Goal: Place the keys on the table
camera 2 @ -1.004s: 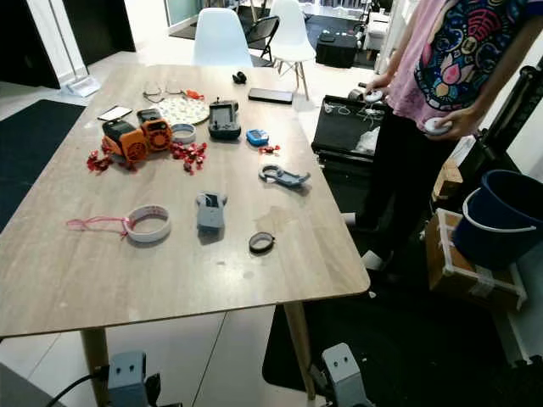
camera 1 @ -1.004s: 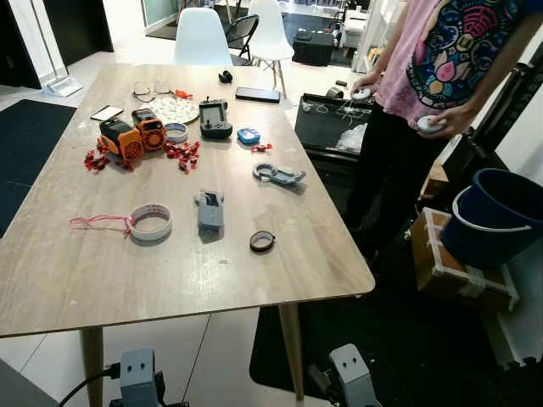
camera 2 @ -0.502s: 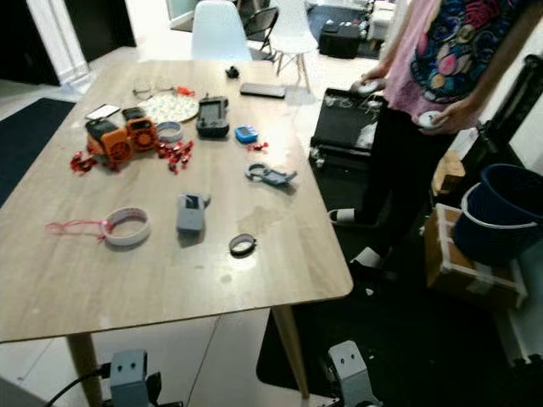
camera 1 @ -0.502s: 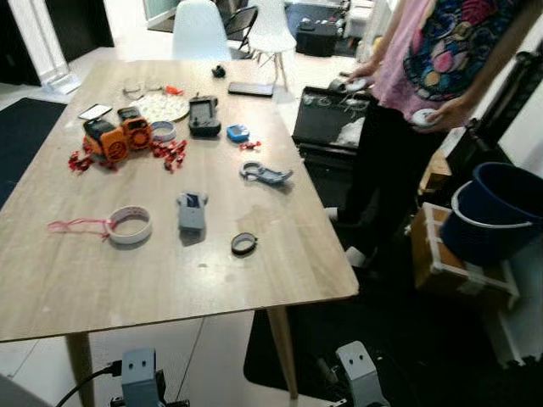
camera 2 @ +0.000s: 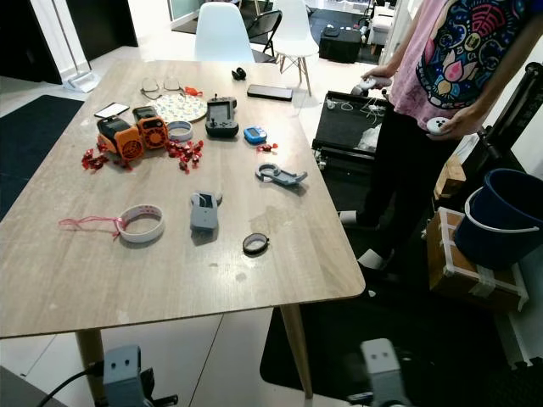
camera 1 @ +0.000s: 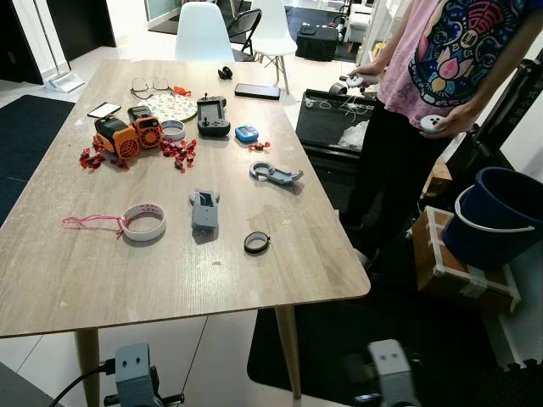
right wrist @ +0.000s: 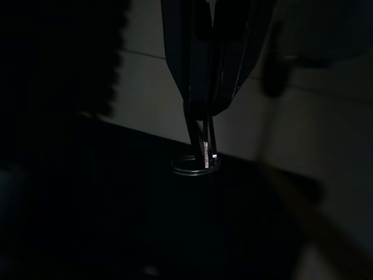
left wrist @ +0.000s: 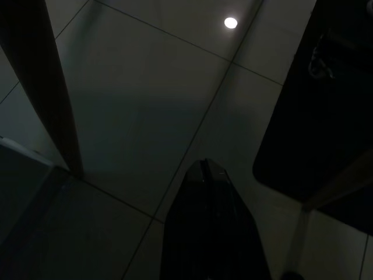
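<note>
My right gripper [right wrist: 202,114] hangs low, below the table's level, shut on the keys [right wrist: 202,153]. A metal key and a thin ring dangle from its fingertips over a dark mat. That arm's wrist [camera 1: 386,366] shows blurred past the near right corner of the wooden table [camera 1: 170,280]. The left gripper [left wrist: 205,166] hangs idle and shut over grey floor tiles beside a table leg; its wrist [camera 1: 131,369] shows under the near edge.
On the table lie a tape roll with pink string [camera 1: 142,222], a grey device [camera 1: 204,209], a black ring [camera 1: 257,242], a carabiner [camera 1: 276,174] and orange gadgets [camera 1: 127,136]. A person [camera 1: 424,93] stands at the right, by a blue bucket [camera 1: 496,216] and a cardboard box [camera 1: 458,275].
The camera swung a little and came back. My right wrist at the bottom edge has shifted to the right and is blurred. Nothing on the table has moved.
</note>
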### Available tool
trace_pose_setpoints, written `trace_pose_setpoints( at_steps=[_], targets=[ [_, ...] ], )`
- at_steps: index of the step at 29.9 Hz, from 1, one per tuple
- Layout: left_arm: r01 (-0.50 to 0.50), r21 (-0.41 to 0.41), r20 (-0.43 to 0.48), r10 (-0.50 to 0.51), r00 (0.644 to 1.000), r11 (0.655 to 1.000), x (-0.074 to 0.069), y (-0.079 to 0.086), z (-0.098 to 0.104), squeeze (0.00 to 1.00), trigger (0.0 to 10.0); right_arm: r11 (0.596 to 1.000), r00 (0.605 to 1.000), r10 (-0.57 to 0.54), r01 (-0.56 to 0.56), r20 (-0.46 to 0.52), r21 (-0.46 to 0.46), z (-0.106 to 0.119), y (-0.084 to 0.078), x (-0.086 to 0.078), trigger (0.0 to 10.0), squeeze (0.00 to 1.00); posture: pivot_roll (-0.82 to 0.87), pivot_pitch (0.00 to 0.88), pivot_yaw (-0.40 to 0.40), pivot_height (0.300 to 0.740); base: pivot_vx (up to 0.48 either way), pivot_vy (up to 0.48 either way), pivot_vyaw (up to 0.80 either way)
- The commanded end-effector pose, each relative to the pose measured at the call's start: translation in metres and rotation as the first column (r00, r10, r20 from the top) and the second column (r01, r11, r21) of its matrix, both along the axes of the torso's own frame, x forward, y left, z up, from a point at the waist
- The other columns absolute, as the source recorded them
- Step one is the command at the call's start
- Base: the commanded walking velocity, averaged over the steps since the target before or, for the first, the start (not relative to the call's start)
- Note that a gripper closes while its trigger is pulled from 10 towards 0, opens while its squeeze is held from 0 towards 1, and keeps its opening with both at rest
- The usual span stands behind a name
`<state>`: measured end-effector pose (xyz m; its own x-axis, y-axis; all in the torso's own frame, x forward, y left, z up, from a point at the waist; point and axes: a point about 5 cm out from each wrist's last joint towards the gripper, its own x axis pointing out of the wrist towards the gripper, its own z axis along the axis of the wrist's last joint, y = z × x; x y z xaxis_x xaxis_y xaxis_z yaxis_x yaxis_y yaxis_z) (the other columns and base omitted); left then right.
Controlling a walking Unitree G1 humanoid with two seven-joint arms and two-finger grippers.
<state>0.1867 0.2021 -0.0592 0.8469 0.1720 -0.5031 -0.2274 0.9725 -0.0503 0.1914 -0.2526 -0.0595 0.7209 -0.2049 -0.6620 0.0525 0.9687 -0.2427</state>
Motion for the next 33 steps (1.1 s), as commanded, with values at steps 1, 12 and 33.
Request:
trace_pose_setpoints(
  at_steps=[1, 12, 33],
  targets=[
    [-0.018, -0.004, -0.014, 0.017, 1.000, 1.000, -0.006, 0.001, -0.003, 0.00, 10.0, 0.995, 0.996, -0.088, 0.088, 0.006, -0.042, 0.002, -0.016, -0.007, 10.0, 0.00, 0.07, 0.048, -0.066, 0.740, 0.000, 0.000, 0.00],
    [-0.030, -0.010, -0.015, 0.030, 0.999, 1.000, -0.009, 0.002, -0.004, 0.00, 10.0, 0.921, 0.777, -0.252, 0.375, 0.578, -0.103, 0.122, -0.096, 0.072, 10.0, 0.00, 0.06, 0.053, -0.065, 0.740, 0.000, 0.000, 0.00],
    [-0.037, -0.016, -0.014, 0.036, 0.999, 0.999, -0.009, 0.001, -0.004, 0.00, 10.0, 0.786, 0.521, 0.294, -0.609, 0.801, 0.108, 0.233, 0.095, 0.190, 10.0, 0.00, 0.06, 0.034, -0.076, 0.740, 0.000, 0.000, 0.00]
  ],
)
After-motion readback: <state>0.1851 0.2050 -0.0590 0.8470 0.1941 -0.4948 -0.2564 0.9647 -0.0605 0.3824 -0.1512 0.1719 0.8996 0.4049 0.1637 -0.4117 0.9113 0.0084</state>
